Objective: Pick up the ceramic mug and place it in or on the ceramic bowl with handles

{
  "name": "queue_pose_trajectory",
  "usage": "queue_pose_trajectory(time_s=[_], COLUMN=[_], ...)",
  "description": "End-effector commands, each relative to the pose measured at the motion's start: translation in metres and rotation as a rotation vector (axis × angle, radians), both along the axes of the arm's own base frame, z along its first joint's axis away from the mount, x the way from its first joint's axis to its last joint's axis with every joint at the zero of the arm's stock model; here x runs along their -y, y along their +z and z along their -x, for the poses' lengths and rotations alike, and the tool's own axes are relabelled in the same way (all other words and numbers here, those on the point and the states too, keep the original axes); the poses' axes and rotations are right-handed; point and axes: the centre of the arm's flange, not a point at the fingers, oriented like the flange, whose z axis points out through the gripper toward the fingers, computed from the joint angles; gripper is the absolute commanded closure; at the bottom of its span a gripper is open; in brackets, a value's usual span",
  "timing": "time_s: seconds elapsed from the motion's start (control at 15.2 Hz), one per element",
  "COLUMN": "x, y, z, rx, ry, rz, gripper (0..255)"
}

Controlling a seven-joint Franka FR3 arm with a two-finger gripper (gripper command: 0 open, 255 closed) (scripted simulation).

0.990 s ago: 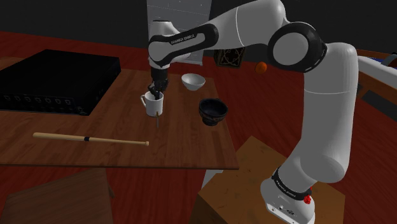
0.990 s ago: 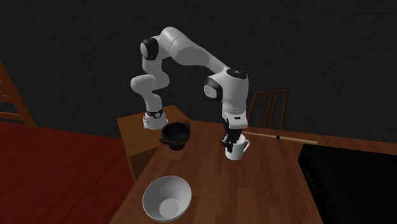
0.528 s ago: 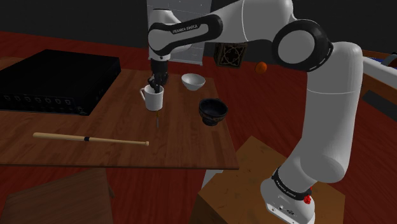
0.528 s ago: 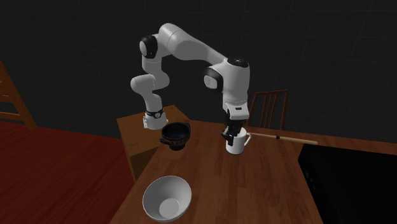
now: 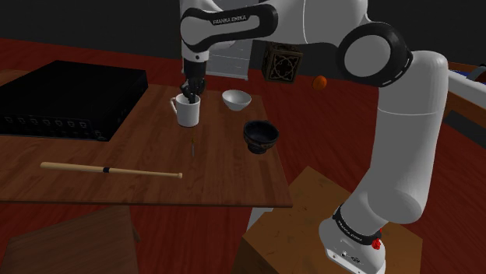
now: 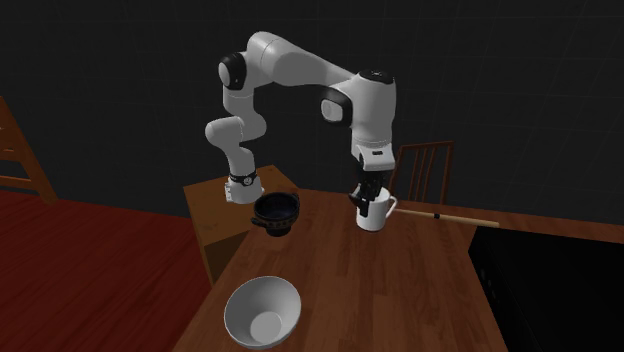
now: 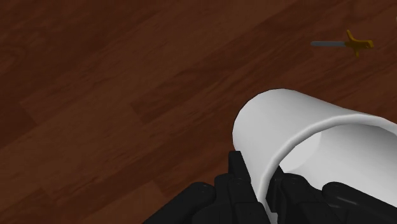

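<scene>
A white bowl [image 5: 236, 100] and wooden stick [image 5: 111, 170] lie on the table [image 5: 222, 175].

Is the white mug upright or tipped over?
Upright: the mug has its opening facing up, and the pincer clasps its rim from above.

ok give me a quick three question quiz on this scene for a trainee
1. True or false: the gripper is shut on the rim of the white mug.
2. In the shoulder view, where is the dark bowl with handles relative to the mug? A) to its left B) to its right C) directly under it
3. How many bowls stand on the table?

Key: 1 true, with one finger inside the rim and one outside. 2 B. 3 two, the dark one and the white bowl.
</scene>
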Motion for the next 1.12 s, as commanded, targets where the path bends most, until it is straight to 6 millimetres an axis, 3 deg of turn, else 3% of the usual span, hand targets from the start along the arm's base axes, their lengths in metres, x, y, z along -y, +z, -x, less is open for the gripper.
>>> queue_pose_trajectory(time_s=[0.0, 0.92, 1.06], x=[0.0, 0.0, 0.017], y=[0.011, 0.082, 0.084], z=[0.0, 0.0, 0.02], rx=[0.0, 0.0, 0.0], ry=[0.0, 0.0, 0.0], rz=[0.0, 0.0, 0.0], gripper=[255, 255, 255])
